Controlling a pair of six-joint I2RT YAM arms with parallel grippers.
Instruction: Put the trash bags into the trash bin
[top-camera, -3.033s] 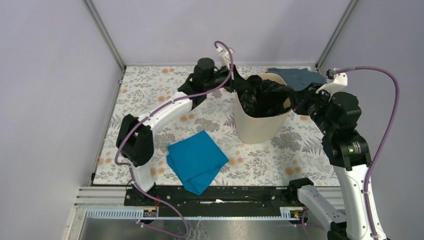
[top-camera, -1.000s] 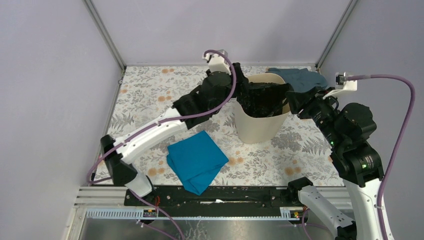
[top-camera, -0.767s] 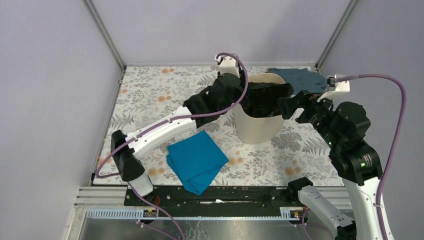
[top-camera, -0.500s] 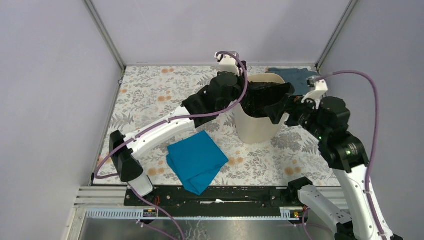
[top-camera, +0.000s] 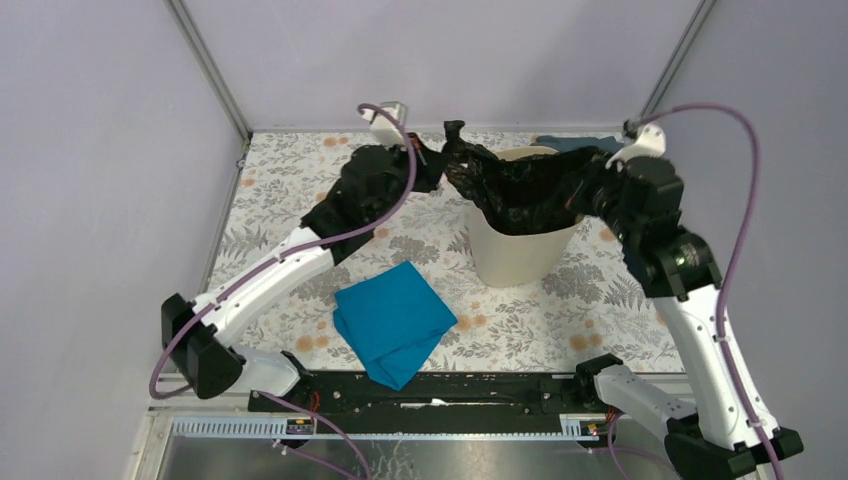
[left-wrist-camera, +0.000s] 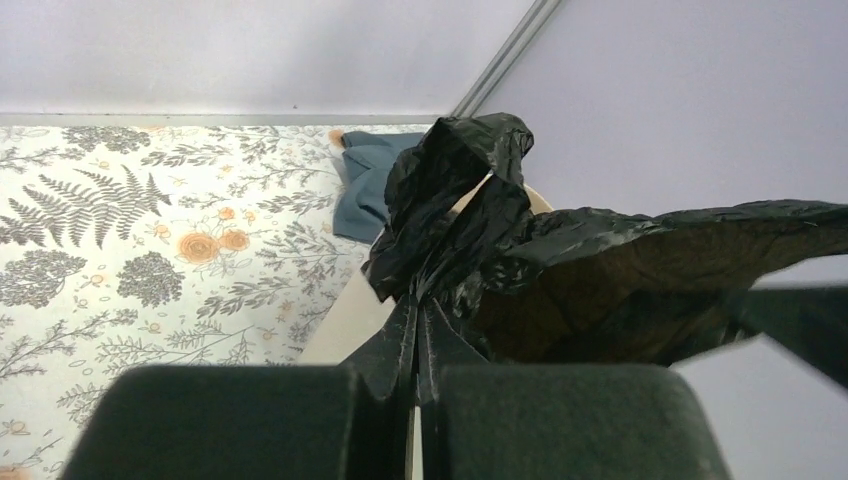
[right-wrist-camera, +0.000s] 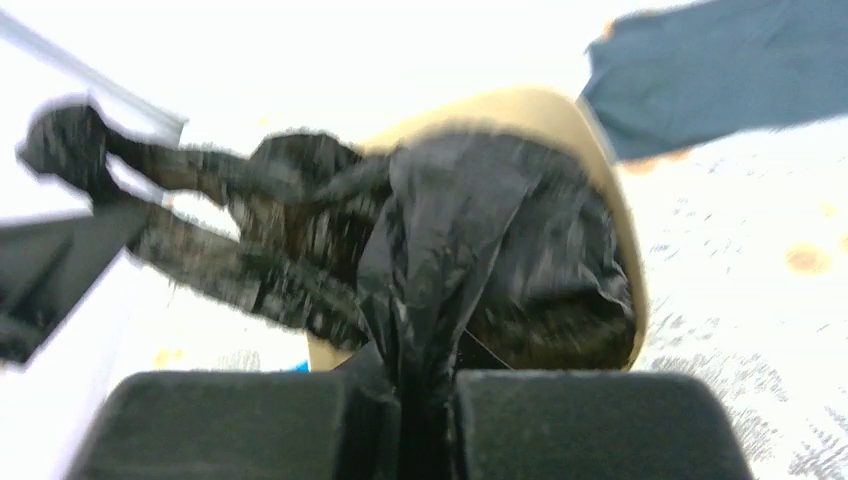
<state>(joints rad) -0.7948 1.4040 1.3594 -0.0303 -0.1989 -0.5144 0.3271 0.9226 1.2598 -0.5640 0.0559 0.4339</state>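
The shiny black trash bag (top-camera: 515, 185) is stretched over the mouth of the round cream-beige trash bin (top-camera: 510, 250), with most of it hanging inside. My left gripper (top-camera: 437, 160) is shut on the bag's left edge and holds it up, left of the bin's rim. A crumpled tuft of bag sticks up past its fingers (left-wrist-camera: 455, 180). My right gripper (top-camera: 588, 185) is shut on the bag's right edge at the bin's right rim. The right wrist view shows the film (right-wrist-camera: 450, 250) pinched between the pads above the bin (right-wrist-camera: 600, 190).
A bright blue cloth (top-camera: 392, 320) lies folded on the floral mat in front of the bin. A grey-blue cloth (top-camera: 560, 143) lies behind the bin at the back right, partly hidden by my right arm. Frame posts stand at both back corners.
My left gripper has pulled up and to the left, out of the bin's mouth, drawing the bag's edge with it. My right gripper has stayed at the right rim.
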